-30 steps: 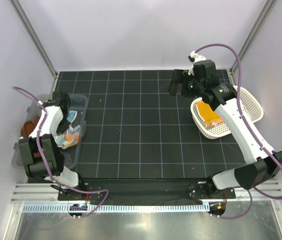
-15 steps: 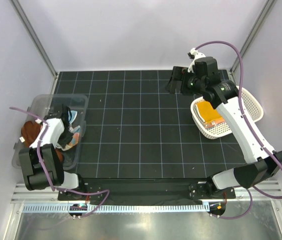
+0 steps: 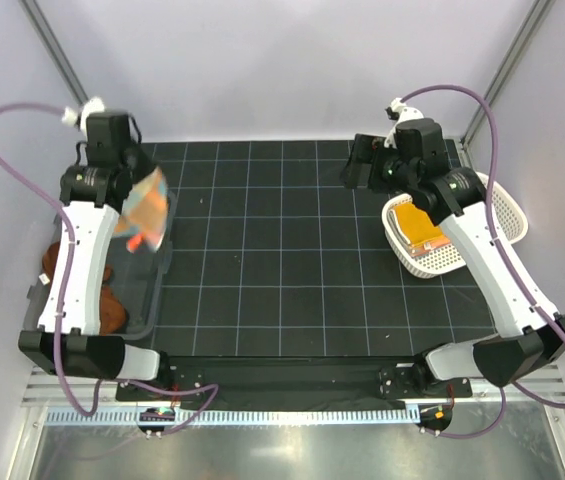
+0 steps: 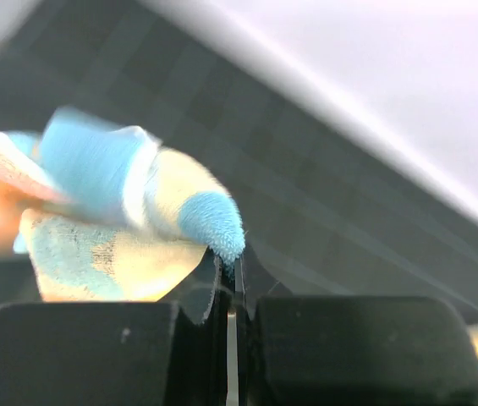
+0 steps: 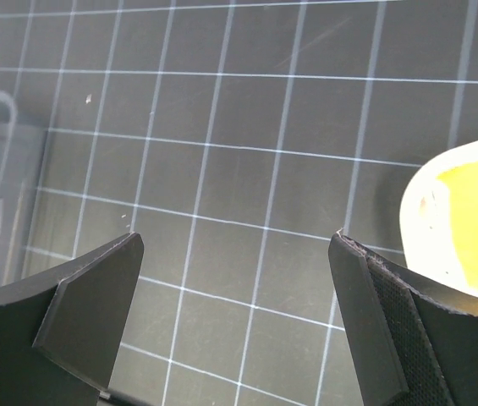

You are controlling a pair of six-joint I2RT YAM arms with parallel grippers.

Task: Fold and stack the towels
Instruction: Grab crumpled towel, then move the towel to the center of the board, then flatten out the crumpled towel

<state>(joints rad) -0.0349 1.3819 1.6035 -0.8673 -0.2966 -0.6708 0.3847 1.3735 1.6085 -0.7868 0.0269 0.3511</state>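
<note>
- Overhead, the left gripper (image 4: pixel 230 326) stands high above the far end of the clear plastic bin (image 3: pixel 154 303). Its jaws are pressed together on the edge of a small soft terry towel, light blue and pale orange (image 3: pixel 144 212), which hangs free in the air.
- Seen from the left wrist, only a thin fold of pile is caught at the fingertips. The rest droops away to one side, blurred, and it cannot be told whether this is one cloth or two clinging together.
- The right gripper (image 5: pixel 237 254) is spread wide and carries nothing. It hovers over the black gridded mat (image 3: pixel 282 260), just beside the white perforated plastic basket (image 3: pixel 502 215).
- A plain yellow-orange towel (image 3: pixel 414 228) lies in the basket, and a rust-brown towel (image 3: pixel 110 310) lies in the bin.
- Handling, as a judgement: the held towel looks light, limp and not fragile. Its pile should grip the pads well, yet so shallow a pinch may slip if the arm swings.
- Set down from one edge, the cloth will probably crumple. A corner or hem is the better hold, with the free gripper taking the neighbouring corner to spread it flat.
</note>
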